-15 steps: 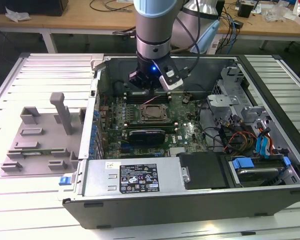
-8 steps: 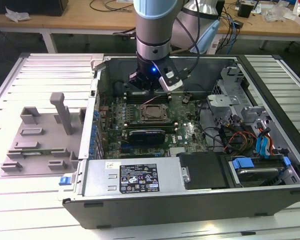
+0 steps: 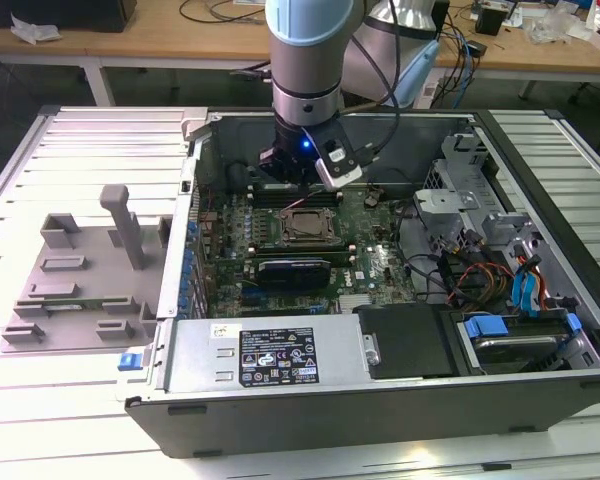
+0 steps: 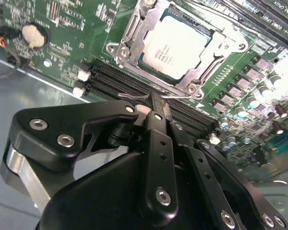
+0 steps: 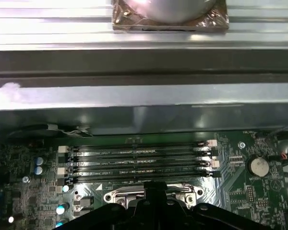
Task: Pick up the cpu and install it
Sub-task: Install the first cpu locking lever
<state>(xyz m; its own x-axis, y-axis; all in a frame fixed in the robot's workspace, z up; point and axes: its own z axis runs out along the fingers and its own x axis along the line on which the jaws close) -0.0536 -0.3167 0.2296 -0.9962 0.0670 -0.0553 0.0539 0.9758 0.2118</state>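
Observation:
The cpu (image 4: 177, 48), a square chip with a silvery-grey metal top, lies flat in the socket frame (image 4: 134, 26) on the green motherboard (image 4: 67, 28). In the exterior view the cpu (image 3: 305, 226) sits mid-board inside the open computer case (image 3: 380, 400). My gripper (image 3: 298, 182) hangs just above the board, over the black memory slots (image 5: 139, 160) beside the socket. In the second wrist view the gripper (image 4: 152, 101) has its black fingers (image 4: 158, 129) pressed together, shut, with nothing between them. It is apart from the cpu.
A round coin battery (image 5: 257, 166) sits near one end of the memory slots. Drive bays and coloured cables (image 3: 500, 270) fill the case on the exterior view's right. A grey fixture (image 3: 90, 270) with an upright post stands on the table at the exterior view's left.

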